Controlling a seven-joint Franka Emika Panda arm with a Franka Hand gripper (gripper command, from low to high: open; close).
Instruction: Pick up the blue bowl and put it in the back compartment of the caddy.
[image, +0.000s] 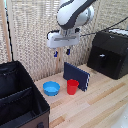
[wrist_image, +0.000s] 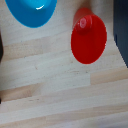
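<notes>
On the pale wooden table (image: 100, 107), right in the middle of the action, sits the blue bowl (image: 51, 88), upright and open side up, resting on the boards with nothing in it that I can make out. Just beside it, toward the exterior view's right, stands the small red cup (image: 72, 86), close to the bowl but not touching it. Behind the cup leans the dark-blue flat box (image: 76, 75), tilted up on its edge, and the cup stands a little clear of its face.

High above all this hangs the gripper (image: 61, 52), well clear of the table, its two blue-tipped fingers (image: 55, 53) pointing down with a clear gap between them, holding nothing. It hovers over the stretch behind the bowl and cup rather than straight over the bowl.

Over at the exterior view's left, the caddy (image: 20, 107) fills the corner, black and soft-sided, with dividers splitting it up; the back compartment (image: 11, 76) is the farther cell, dark inside, and its contents I cannot tell.

From the wrist view, looking straight down, the blue bowl (wrist_image: 32, 11) is cut off at the frame edge, and the red cup (wrist_image: 89, 37) shows beside it with bare wood between them.

At the exterior view's right, a black boxy machine (image: 109, 52) sits at the back.
</notes>
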